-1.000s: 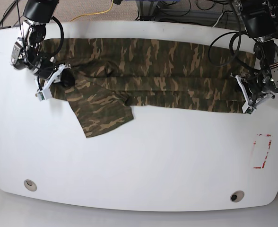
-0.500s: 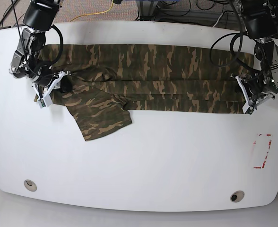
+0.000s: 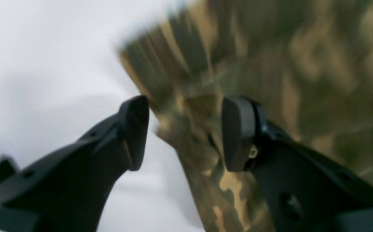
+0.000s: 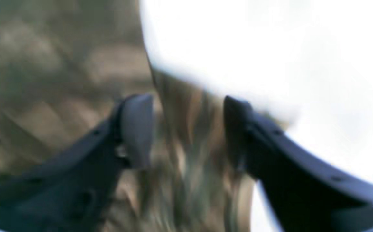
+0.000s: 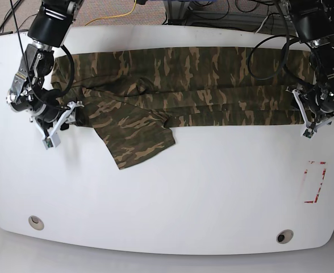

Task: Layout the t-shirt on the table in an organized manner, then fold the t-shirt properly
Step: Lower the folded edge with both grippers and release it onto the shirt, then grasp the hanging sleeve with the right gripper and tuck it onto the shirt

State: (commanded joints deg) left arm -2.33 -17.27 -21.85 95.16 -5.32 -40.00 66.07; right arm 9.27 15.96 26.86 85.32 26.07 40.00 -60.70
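The camouflage t-shirt [image 5: 184, 85] lies stretched in a long band across the far half of the white table [image 5: 184, 193], one sleeve [image 5: 141, 142] spread toward the near side. My right gripper [image 5: 53, 129] sits at the shirt's left end in the base view. Its wrist view shows the gripper [image 4: 188, 129] open, with blurred cloth [image 4: 189, 154] between the fingers. My left gripper [image 5: 308, 126] is at the shirt's right end. In its wrist view the gripper [image 3: 184, 132] stands open around a bunched edge of cloth [image 3: 199, 141], with white table showing beside one pad.
Two round grommet holes [image 5: 36, 222] [image 5: 284, 235] sit near the table's front edge. A red tape outline [image 5: 314, 182] marks the right side. Cables and arm bases crowd the far edge.
The shirt has shifted right and toward the far edge. My right gripper moved down and left at the shirt's end; my left gripper moved slightly right.
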